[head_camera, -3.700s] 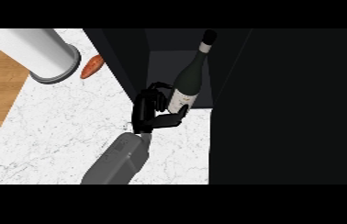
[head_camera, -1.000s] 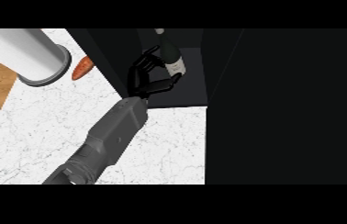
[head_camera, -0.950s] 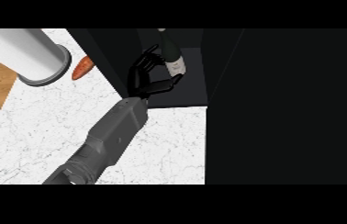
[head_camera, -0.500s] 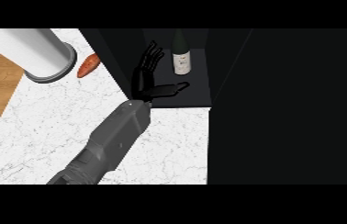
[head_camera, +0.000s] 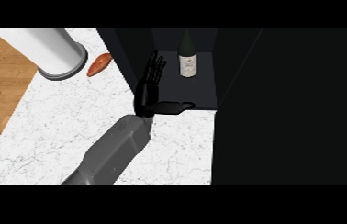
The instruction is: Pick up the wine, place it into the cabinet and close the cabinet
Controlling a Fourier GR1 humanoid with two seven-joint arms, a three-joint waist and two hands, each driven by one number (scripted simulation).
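The wine bottle [head_camera: 186, 58], dark green with a pale label, stands upright on the floor of the dark cabinet [head_camera: 200, 91], near its back. My left hand [head_camera: 147, 93] is open just left of the bottle, at the cabinet's left wall. Its fingers point straight toward the back and its thumb sticks out to the right along the cabinet's front edge. A small gap separates the fingers from the bottle. The right hand does not show.
The cabinet's dark door [head_camera: 284, 108] fills the right side of the view. A white cylinder [head_camera: 55, 51] with a grey base and an orange vegetable [head_camera: 100, 64] sit at the back left of the white marble counter [head_camera: 54, 126]. A wooden strip [head_camera: 12, 81] runs along the far left.
The left hand carried the bottle into the cabinet, let go of it, straightened its fingers and drew a little back toward the front. The bottle now stands alone.
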